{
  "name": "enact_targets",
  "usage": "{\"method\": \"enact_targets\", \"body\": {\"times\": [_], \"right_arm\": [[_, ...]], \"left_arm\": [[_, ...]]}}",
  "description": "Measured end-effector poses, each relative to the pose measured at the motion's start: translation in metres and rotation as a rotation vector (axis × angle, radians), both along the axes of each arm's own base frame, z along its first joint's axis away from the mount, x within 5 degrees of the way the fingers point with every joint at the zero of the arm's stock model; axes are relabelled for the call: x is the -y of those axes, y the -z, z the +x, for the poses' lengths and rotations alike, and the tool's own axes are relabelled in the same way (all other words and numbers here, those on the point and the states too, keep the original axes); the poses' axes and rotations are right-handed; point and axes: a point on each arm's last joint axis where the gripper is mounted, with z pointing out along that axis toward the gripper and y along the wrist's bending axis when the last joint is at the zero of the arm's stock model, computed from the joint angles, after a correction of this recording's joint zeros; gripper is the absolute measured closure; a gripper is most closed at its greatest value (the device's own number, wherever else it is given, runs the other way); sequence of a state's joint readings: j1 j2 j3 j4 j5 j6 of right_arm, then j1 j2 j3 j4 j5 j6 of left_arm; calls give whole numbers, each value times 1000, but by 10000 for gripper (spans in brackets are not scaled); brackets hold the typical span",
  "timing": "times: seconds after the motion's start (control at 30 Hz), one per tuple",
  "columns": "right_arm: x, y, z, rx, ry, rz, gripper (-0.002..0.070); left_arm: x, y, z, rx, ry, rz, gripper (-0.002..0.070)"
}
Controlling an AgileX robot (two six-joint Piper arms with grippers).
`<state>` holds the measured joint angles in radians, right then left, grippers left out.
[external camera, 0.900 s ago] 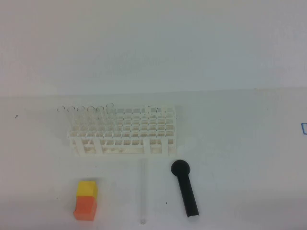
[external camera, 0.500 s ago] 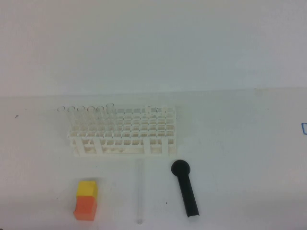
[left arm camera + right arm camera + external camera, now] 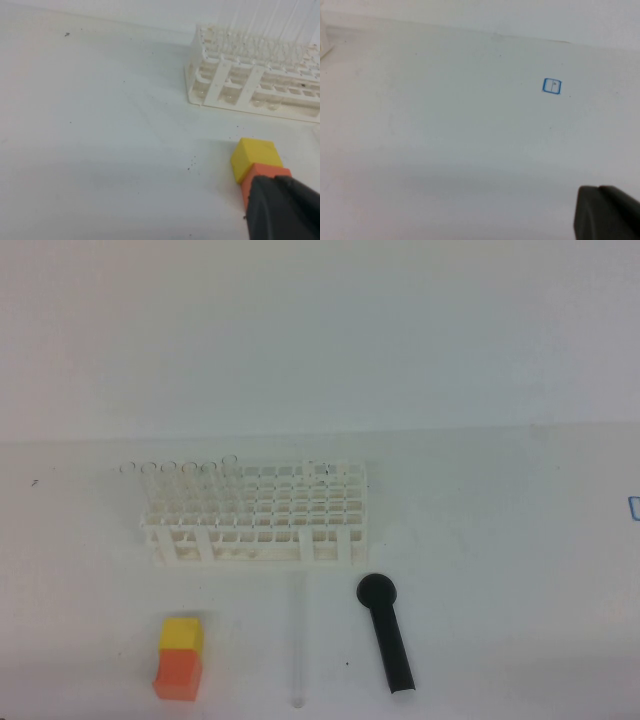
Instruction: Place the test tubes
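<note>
Rolling worries me: the test tube [image 3: 297, 640] lies loose on the bench [image 3: 500, 540] at six o'clock of the rack [image 3: 255, 515], and the left gripper [image 3: 282, 207] beside the block [image 3: 254, 161] or the right gripper [image 3: 607, 212] toward four o'clock, whose jaws I cannot tell open or closed, could knock it away.

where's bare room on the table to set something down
Widest bare patch: right of the rack and black scoop, out to the blue mark. Also left of rack and block. Crowded in front of the rack: block, loose test tube, scoop. The left gripper is by the block; right gripper over the bare right side.
</note>
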<state>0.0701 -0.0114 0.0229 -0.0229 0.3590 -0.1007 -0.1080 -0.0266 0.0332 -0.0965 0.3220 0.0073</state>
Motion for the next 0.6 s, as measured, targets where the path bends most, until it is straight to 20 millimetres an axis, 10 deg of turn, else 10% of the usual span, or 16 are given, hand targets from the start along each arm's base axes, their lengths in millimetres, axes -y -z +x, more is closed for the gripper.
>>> {"method": "enact_targets", "body": {"times": [0.6], "right_arm": [[0,0,0,0,0,-2,678]], "left_arm": [[0,-3,1,30,-2,-17,676]]}}
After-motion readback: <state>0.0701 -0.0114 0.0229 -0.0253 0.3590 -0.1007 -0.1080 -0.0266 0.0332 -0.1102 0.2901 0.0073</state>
